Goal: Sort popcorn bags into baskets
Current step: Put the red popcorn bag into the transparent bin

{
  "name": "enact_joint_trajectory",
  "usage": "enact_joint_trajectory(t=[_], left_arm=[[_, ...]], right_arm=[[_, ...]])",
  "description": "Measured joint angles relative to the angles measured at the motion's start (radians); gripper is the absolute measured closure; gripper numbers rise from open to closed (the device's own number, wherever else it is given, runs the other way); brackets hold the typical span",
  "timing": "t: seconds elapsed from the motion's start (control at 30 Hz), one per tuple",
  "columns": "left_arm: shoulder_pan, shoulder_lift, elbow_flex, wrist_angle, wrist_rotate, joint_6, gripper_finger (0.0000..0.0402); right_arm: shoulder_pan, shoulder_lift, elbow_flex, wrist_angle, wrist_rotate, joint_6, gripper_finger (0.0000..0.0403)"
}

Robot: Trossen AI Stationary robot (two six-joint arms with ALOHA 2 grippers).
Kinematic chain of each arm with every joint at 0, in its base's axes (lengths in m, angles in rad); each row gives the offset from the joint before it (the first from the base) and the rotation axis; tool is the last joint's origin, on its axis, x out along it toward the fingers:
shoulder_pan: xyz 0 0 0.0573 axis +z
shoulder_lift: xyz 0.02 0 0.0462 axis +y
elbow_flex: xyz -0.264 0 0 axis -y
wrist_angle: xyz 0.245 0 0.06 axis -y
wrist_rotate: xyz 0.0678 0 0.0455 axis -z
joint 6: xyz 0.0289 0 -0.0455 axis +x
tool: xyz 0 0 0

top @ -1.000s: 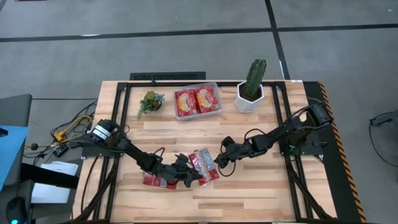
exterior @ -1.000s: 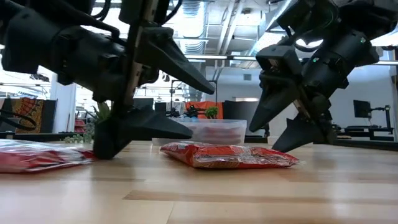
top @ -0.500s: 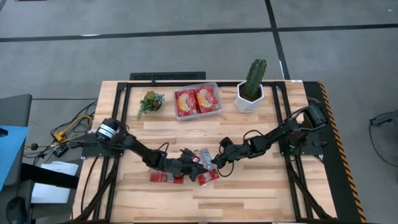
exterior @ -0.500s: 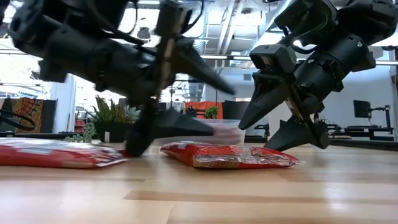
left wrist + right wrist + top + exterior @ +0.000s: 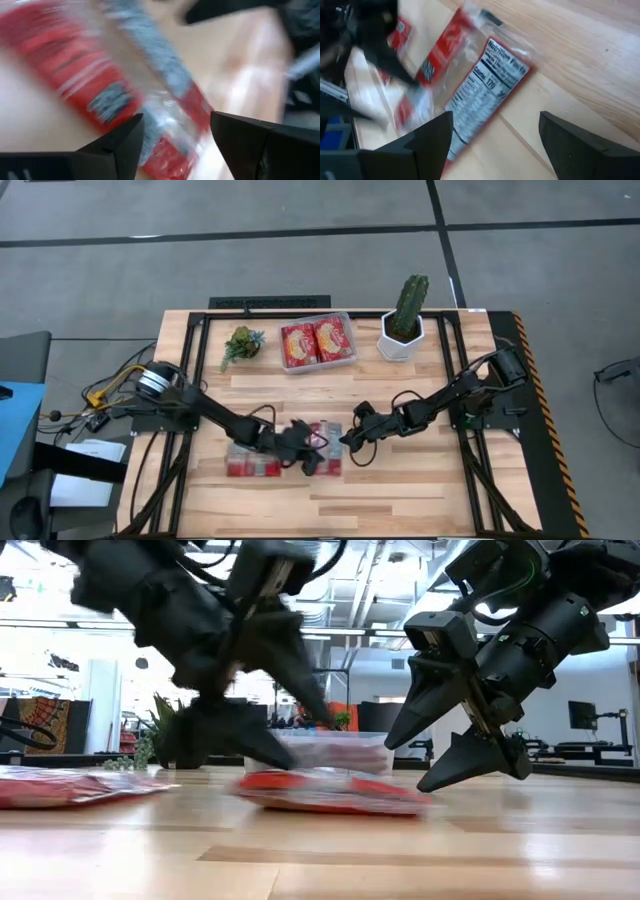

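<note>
Two popcorn bags (image 5: 318, 341) lie in the clear basket (image 5: 349, 357); left end effector (image 5: 312, 462), fingers spread, straddles a loose bag (image 5: 331, 452) near the basket, grasp pending, while right end effector (image 5: 349, 445) waits spread beside it.

My wooden table (image 5: 400, 480): clear basket (image 5: 318, 362), white cactus pot (image 5: 401, 338), small green plant (image 5: 241, 344), and red popcorn bags (image 5: 252, 463) lying flat near the front.

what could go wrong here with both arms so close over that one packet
The left tool and right tool both hang open at the same popcorn bag mid-table, so they might bump each other.

That bag lies flat on the wood, so fingers may slide over it or pinch only its edge.

The clear basket already holds two bags, which leaves a crowded drop spot.
</note>
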Motion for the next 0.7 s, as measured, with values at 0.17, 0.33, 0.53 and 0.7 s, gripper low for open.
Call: enact_joint_trajectory(t=[0.17, 0.33, 0.53, 0.7], left_arm=[[-0.004, -0.051, -0.002, -0.167, -0.06, -0.11, 0.0204], [-0.007, -0.086, -0.001, -0.174, -0.061, -0.141, 0.0207], [0.005, -0.139, 0.002, -0.394, -0.065, -0.174, 0.0207], [0.005, -0.099, -0.041, -0.323, -0.03, -0.256, 0.0207]], right_arm=[[-0.002, 0.0, 0.0, 0.005, 0.0, 0.0, 0.0086], [-0.001, 0.0, -0.001, 0.008, -0.001, -0.004, 0.0086], [-0.001, 0.001, -0.001, 0.01, -0.001, -0.005, 0.0086], [-0.001, 0.001, -0.002, 0.014, 0.0, -0.001, 0.0086]])
